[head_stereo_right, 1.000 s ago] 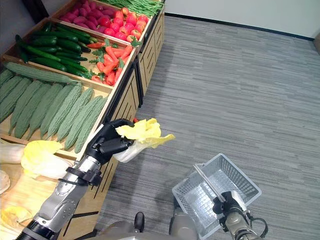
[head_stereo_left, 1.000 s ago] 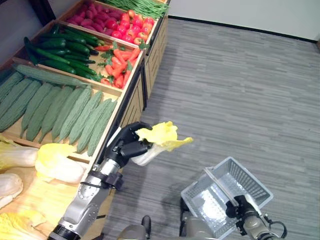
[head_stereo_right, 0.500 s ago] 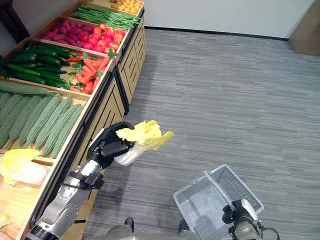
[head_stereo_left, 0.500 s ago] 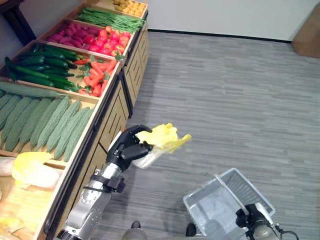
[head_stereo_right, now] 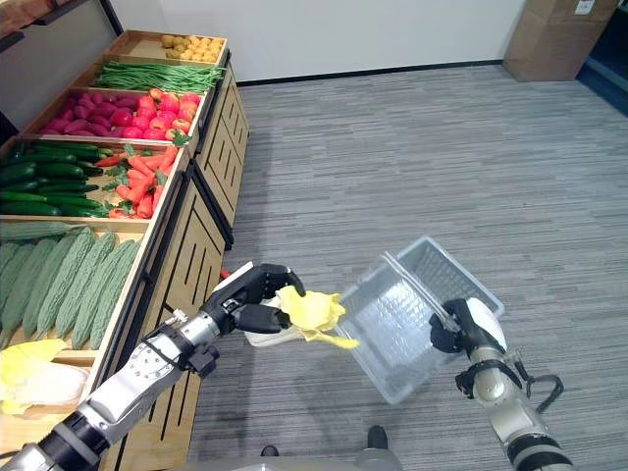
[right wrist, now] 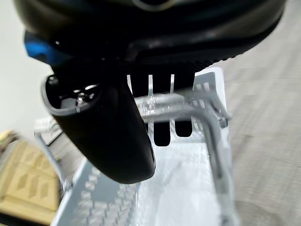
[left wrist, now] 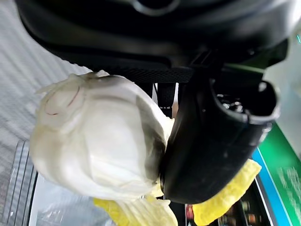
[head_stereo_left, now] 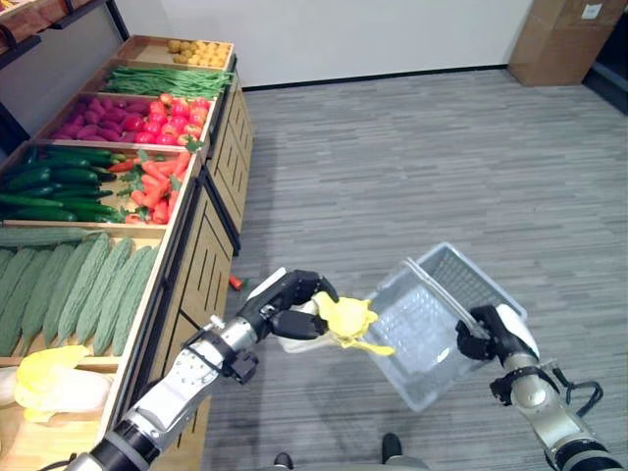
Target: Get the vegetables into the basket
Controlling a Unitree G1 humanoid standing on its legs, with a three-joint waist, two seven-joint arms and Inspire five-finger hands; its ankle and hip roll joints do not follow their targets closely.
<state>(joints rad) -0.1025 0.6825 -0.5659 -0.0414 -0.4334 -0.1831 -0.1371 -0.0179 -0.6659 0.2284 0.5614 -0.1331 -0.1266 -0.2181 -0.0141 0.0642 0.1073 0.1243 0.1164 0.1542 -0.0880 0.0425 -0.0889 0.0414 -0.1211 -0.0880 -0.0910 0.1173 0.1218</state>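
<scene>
A: Where is the vegetable seen?

B: A cabbage, white at the stem with yellow leaves, is gripped in the left hand, whose fingers and thumb are curled round its pale base. It is held in the air over the grey floor, its leaf tips just beside the near rim of the basket.

A: And the basket?

B: The clear plastic basket is tilted, its open side turned toward the cabbage. Its wire handle is clasped by the right hand, the fingers being wrapped round it.

A: What is set along the left?

B: A wooden produce stand is seen there, with compartments of bitter gourds, cucumbers, carrots, red vegetables, green beans and potatoes. More cabbage lies at its near end. A cardboard box stands by the far wall.
</scene>
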